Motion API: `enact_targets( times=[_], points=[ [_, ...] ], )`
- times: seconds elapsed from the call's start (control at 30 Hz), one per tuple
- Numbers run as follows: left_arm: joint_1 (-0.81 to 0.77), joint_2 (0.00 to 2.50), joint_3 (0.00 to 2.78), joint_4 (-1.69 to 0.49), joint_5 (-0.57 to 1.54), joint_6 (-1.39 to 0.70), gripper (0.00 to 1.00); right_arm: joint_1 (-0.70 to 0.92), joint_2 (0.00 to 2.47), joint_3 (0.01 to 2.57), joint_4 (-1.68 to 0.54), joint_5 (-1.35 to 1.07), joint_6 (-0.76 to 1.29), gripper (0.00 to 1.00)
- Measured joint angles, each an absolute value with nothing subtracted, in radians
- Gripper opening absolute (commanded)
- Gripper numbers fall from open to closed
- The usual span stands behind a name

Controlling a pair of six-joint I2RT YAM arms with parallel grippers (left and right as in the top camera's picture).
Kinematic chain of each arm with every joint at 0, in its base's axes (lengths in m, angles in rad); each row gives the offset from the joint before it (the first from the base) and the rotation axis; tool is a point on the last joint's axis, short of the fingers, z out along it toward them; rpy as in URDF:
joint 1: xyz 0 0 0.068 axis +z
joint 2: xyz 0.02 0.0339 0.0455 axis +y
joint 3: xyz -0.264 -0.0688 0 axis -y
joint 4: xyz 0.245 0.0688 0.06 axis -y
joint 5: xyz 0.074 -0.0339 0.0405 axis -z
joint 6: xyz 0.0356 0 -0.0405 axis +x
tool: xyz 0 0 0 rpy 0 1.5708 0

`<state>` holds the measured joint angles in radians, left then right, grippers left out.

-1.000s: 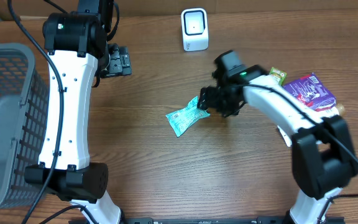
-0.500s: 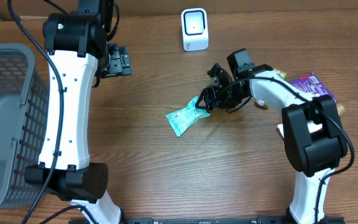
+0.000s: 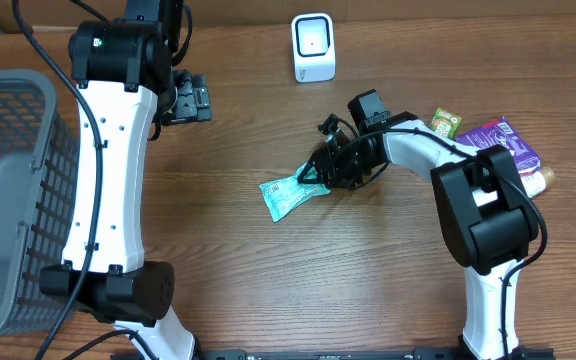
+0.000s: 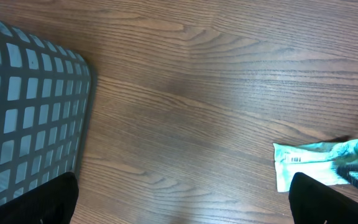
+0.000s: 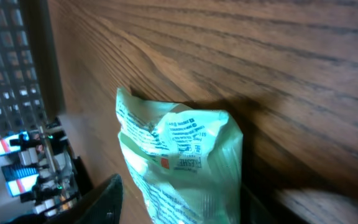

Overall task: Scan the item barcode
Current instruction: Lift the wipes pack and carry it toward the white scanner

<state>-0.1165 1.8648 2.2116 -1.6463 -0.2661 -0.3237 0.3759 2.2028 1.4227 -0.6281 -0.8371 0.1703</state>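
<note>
The basket takes up the counter's left edge, and the scanner stands upright near the far edge. A purple bag and a small green pouch lie close together at the right edge. Bare wood lies open between the packet and the scanner, and across the whole near side.

The packet lies mid-counter, a little right of centre. Its long axis slants from near-left to far-right, and the far-right end is at the right jaws.

It is pale green, crinkled and flat, covered in small dark print. The right wrist view shows a small orange mark. The left wrist view shows a white patch with dark bars near its left end, possibly the barcode, though it is too small to be sure.

The right jaws straddle the packet's end. I cannot tell whether they grip it.

The left jaws stand wide and hold nothing, well apart from the packet, above bare wood near the far-left of the counter.
</note>
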Motion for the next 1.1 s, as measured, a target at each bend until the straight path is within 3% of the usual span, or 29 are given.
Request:
enact_targets(
  times=[0.07, 0.2, 0.7, 1.1],
  points=[
    [-0.117, 1.865, 2.212, -1.646, -0.266, -0.324, 1.0, 0.374, 2.21, 1.425, -0.628, -0.83, 0.213, 0.24],
    [-0.117, 1.865, 2.212, -1.646, -0.266, -0.324, 1.0, 0.373, 2.224, 1.425, -0.622, -0.818, 0.263, 0.04],
    [-0.117, 1.865, 2.212, -1.646, -0.266, -0.324, 0.99, 0.34, 2.176, 1.413, -0.598, -0.877, 0.252, 0.04],
    [-0.117, 1.865, 2.212, -1.646, -0.266, -0.324, 1.0, 0.234, 1.599, 1.412, -0.707, -0.965, 0.281, 0.04]
  ],
)
